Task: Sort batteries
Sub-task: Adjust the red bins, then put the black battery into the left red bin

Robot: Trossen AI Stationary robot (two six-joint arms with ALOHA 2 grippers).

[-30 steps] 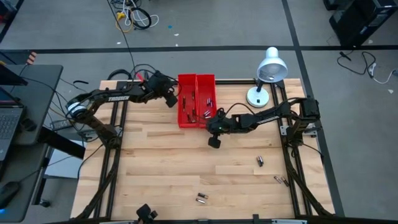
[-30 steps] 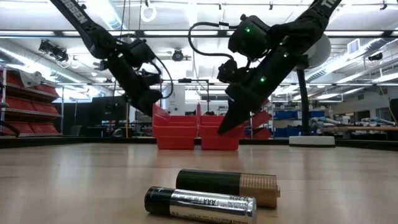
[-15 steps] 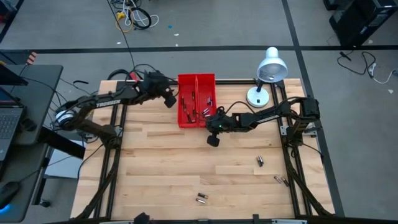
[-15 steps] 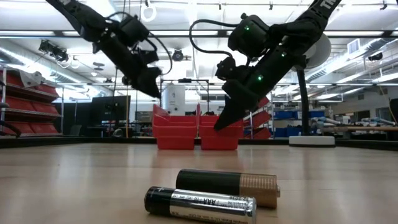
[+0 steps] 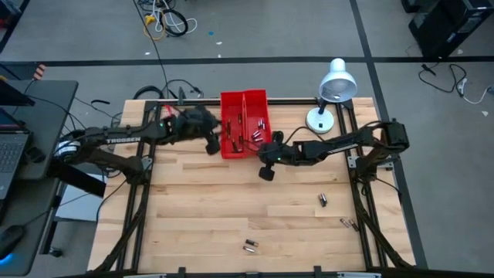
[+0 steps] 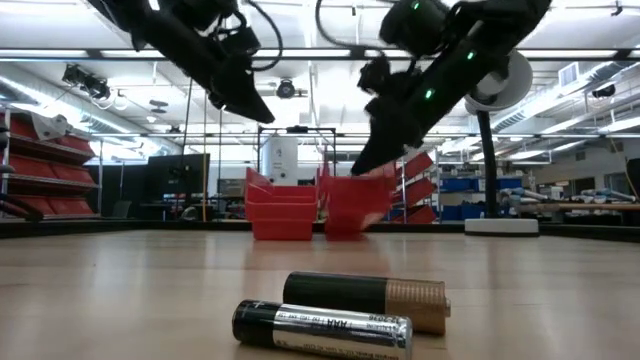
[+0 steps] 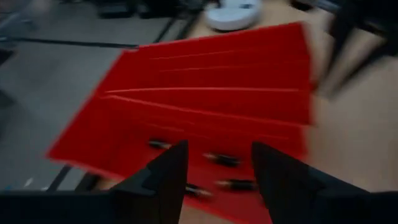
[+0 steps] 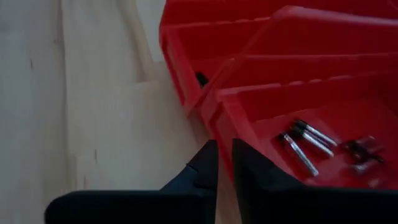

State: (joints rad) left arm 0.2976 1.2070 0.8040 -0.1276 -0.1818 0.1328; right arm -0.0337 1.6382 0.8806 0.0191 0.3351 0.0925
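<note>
Two red bins (image 5: 243, 123) stand side by side at the table's far middle, with several batteries (image 8: 305, 140) inside them. My right gripper (image 8: 225, 163) is at the right bin's near left corner, shut on its rim. That bin (image 6: 355, 205) stands tilted. My left gripper (image 7: 217, 177) hovers open and empty above the left bin (image 7: 205, 112), where more batteries (image 7: 221, 160) lie. Loose batteries rest on the wood near the front edge (image 5: 249, 246) and on the right (image 5: 323, 200). My right gripper pinches the right bin's rim at its near left corner (image 8: 225, 134) between its two fingers. The fingers slant down from the table's right side. The bin's held corner is raised off the table, so the bin tilts; its far side stays down.
A white desk lamp (image 5: 332, 91) stands at the far right corner. A third loose battery (image 5: 347, 224) lies by the right edge. Two batteries (image 6: 340, 310) lie close to the low camera. A laptop (image 5: 11, 154) sits beyond the table's left side.
My left gripper has risen and drawn back from the left bin toward the table's near side, staying open. My right gripper has gone up a little, and the right bin's held corner has come up with it, so the bin now tilts.
</note>
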